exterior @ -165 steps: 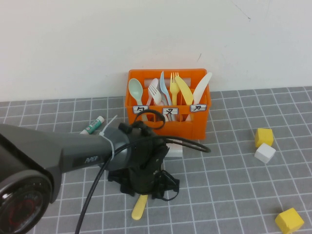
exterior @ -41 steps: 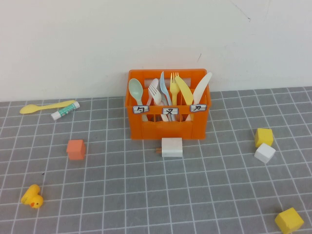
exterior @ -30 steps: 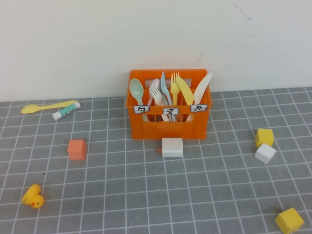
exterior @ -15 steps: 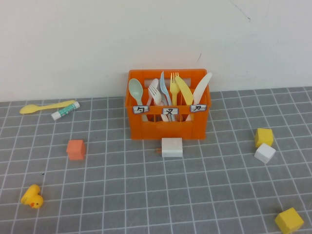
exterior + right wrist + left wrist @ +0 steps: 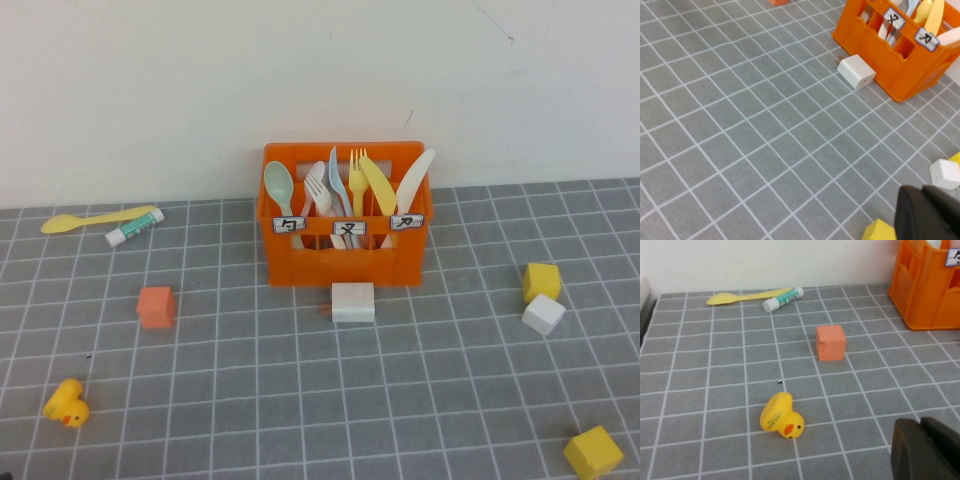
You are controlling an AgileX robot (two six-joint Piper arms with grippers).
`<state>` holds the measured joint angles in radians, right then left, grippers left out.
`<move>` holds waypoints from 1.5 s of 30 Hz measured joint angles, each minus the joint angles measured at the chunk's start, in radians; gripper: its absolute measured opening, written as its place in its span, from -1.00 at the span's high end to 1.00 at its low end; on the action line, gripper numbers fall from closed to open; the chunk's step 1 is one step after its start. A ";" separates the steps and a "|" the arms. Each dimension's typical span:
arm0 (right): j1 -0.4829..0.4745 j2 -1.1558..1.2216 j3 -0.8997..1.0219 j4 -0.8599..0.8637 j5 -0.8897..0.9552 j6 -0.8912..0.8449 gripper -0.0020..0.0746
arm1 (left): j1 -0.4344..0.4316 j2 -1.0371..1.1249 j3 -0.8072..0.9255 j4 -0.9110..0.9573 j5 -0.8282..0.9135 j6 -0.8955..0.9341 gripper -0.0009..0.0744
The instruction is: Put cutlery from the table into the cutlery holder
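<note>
The orange cutlery holder (image 5: 345,255) stands at the back middle of the grey tiled table (image 5: 300,400). It holds a light-blue knife (image 5: 338,190) among a mint spoon, white and yellow pieces. I cannot make out a grey fork. The yellow spoon (image 5: 95,218) lies flat at the far left, also in the left wrist view (image 5: 745,296). Neither arm shows in the high view. My left gripper (image 5: 920,427) is shut and empty, near the table's front left. My right gripper (image 5: 922,192) is shut and empty, high at the front right.
A glue stick (image 5: 135,228) lies touching the spoon's handle end. An orange cube (image 5: 156,306) and a yellow duck (image 5: 66,403) sit at the left. A white block (image 5: 353,301) lies in front of the holder. Yellow (image 5: 541,281), white (image 5: 543,314) and yellow (image 5: 593,452) cubes sit at the right.
The left arm that filled the middle 5.5 s ago is gone from the high view. The yellow spoon and glue stick now lie at the far left. Nothing has moved in the last second.
</note>
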<state>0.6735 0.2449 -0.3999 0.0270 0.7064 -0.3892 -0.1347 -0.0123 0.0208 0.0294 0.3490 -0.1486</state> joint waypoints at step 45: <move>-0.105 -0.084 0.000 0.007 -0.002 0.000 0.95 | 0.066 0.000 0.000 -0.136 -0.006 0.124 0.98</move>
<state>0.5685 0.1610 -0.3999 0.0339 0.7045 -0.3892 -0.0683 -0.0123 0.0208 -0.1069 0.3433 -0.0247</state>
